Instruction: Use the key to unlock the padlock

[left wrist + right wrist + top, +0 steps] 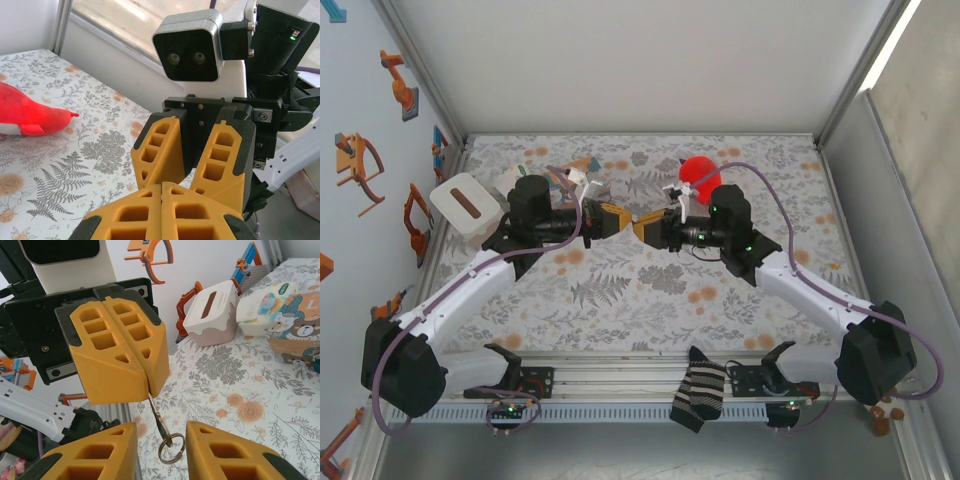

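While the left gripper (pixel 148 385) pinches the key (pixel 156 415) between its 2 shut fingers, the right gripper (pixel 176 180) stands open around the dangling key ring (pixel 171 447), seemingly not touching it.

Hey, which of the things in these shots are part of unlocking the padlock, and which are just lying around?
For the job: key on its ring, pinched in the shut left gripper; right gripper, open either side of the ring.

Lying about: red plush toy; white tissue box; striped sock; bear-print tin.
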`<state>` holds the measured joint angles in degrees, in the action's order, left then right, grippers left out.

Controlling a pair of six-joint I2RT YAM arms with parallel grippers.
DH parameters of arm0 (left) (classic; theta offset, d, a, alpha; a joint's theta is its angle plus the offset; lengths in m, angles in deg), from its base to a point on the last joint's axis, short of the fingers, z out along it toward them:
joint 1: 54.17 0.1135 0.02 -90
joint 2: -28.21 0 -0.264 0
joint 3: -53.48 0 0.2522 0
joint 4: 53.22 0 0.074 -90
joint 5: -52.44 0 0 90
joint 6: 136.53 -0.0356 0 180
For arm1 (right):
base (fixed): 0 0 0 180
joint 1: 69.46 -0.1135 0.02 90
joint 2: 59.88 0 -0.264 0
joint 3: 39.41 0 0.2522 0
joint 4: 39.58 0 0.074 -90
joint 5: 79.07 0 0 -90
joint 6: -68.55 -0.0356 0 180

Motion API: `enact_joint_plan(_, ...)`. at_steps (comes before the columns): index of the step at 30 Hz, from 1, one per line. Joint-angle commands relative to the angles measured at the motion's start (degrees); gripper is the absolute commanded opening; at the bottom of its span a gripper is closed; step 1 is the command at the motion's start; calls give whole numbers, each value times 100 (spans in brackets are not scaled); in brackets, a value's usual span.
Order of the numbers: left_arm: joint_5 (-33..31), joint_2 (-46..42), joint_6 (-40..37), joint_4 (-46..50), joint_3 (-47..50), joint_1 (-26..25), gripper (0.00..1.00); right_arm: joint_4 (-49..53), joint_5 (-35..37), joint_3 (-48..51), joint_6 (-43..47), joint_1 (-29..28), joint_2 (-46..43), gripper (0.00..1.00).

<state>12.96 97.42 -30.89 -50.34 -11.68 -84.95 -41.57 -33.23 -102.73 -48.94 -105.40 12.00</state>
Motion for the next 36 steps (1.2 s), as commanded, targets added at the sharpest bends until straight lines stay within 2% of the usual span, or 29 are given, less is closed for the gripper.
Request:
enact_joint_plan(1, 10, -22, -105, 15, -55, 34, 0, -90, -93, 21, -56, -53, -31, 30)
enact_joint_plan(12, 36, -29, -105, -2, -37, 32, 0, 19, -73, -84, -20, -53, 28, 18)
enact_joint_plan(19, 28, -56, -83, -35, -20, 46, 0, 209, -36, -122, 91, -53, 19, 1)
enact_joint_plan(23, 28, -66, -53, -64, -12, 55, 1, 327, 60, -120, 165, -53, -28, 0)
enact_joint_plan(25, 28, -96, 20, -139, 19, 96, 10, 454, 153, -122, 264, -53, -75, 0)
enact_joint_plan(27, 13, -148, 166, -273, 72, 187, 32, 716, 293, -139, 425, -53, -130, 0)
enact_joint_plan(32, -463, -391, 510, -299, 199, 637, 60, 1548, 949, -168, 888, -53, -285, 0)
enact_joint_plan(36, -2012, -516, 103, 826, 60, 802, 75, 2258, 1693, -179, 1109, -53, -361, 0)
